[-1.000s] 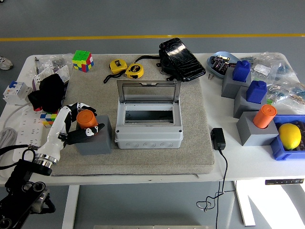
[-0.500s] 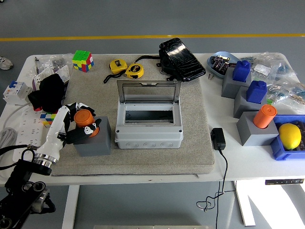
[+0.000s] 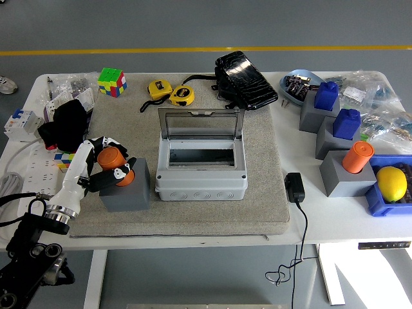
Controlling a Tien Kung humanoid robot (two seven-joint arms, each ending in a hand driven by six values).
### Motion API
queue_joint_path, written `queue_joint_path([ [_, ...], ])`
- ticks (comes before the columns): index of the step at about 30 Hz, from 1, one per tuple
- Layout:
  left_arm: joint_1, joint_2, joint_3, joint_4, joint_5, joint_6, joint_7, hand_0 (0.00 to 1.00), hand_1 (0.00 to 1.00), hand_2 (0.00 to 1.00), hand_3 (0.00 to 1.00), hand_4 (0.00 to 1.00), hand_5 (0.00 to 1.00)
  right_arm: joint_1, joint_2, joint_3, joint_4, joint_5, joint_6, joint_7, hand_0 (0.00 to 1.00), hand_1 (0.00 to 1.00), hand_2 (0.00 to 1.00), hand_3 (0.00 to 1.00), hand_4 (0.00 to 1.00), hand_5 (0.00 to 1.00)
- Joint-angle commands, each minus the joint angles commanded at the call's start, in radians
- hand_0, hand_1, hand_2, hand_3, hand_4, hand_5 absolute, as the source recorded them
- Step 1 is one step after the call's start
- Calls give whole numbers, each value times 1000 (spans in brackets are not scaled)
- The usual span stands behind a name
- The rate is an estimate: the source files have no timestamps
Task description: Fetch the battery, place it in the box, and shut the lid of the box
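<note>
An orange cylinder battery (image 3: 114,165) sits tilted on a grey block (image 3: 127,188) at the mat's left. My left hand (image 3: 106,164) is curled around it, thumb and fingers on both sides. The grey box (image 3: 201,169) stands in the middle of the mat with its clear lid (image 3: 200,124) raised upright at the back; the inside looks dark and empty. My right hand is out of view.
A second orange battery (image 3: 357,156) stands on a grey block at the right, near blue blocks (image 3: 337,109) and a lemon (image 3: 391,183). A black charger (image 3: 294,187) lies right of the mat. Tape measures (image 3: 170,92), a black pouch (image 3: 244,81) and a cube (image 3: 111,82) lie behind.
My left hand has closed tighter on the orange battery and tipped it to the left on its block; the arm shifted slightly left.
</note>
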Motion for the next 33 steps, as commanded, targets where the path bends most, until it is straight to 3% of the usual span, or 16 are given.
queue_joint_path([
  [3, 1, 0, 0, 0, -2, 2, -1, 65, 129, 271, 297, 657, 2, -1, 0, 0, 0, -1, 0, 0, 852, 832, 790, 815, 998, 998],
  [23, -3, -5, -15, -16, -1, 10, -2, 51, 117, 269, 297, 643, 2, -2, -1, -12, 0, 5, -1, 0, 851, 832, 791, 815, 998, 998],
  [33, -20, 10, -20, -25, 36, 16, 16, 48, 111, 267, 296, 641, 2, 0, -1, -6, 0, 3, -1, -1, 851, 833, 791, 816, 998, 998],
])
